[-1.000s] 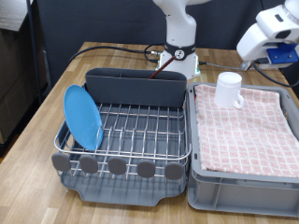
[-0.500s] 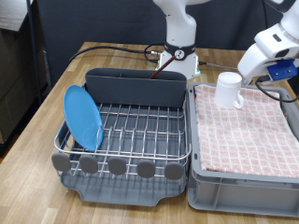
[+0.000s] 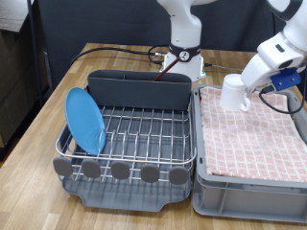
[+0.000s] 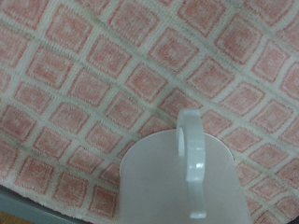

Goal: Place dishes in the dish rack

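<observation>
Below me a wooden worktop runs across the scene, its planks pale brown with darker grain. On it, at the exterior view's right, I see a grey crate lined with a pink checkered cloth, and up close that cloth shows as rows of pink squares on a whitish ground, lying slightly rumpled. A red and a black cable trail over the worktop towards the exterior view's top, and behind the worktop's far edge at the exterior view's left hangs a dark curtain.
</observation>
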Motion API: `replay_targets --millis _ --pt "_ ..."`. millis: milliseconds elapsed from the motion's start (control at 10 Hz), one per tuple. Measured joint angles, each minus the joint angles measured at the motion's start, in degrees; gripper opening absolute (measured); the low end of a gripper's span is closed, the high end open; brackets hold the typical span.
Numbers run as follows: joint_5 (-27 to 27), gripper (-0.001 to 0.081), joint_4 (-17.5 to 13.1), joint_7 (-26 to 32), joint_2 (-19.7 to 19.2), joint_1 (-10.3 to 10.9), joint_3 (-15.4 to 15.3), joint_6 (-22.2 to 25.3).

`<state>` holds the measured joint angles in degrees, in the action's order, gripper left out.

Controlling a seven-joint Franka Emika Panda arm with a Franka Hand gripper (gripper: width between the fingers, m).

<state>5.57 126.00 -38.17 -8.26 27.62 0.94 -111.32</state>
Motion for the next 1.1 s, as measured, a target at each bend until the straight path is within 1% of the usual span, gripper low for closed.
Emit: replay_targets --millis 600,900,1100 --pt "-0.8 0.0803 2.1 1.2 -3.9 -0.2 1.3 -4.0" --pt "-0.7 0.0803 2.9 1.6 -4.5 -0.2 1.7 -4.4" --pt "-0.6 0.0803 4.0 1.6 -4.5 -0.2 1.9 -6.1"
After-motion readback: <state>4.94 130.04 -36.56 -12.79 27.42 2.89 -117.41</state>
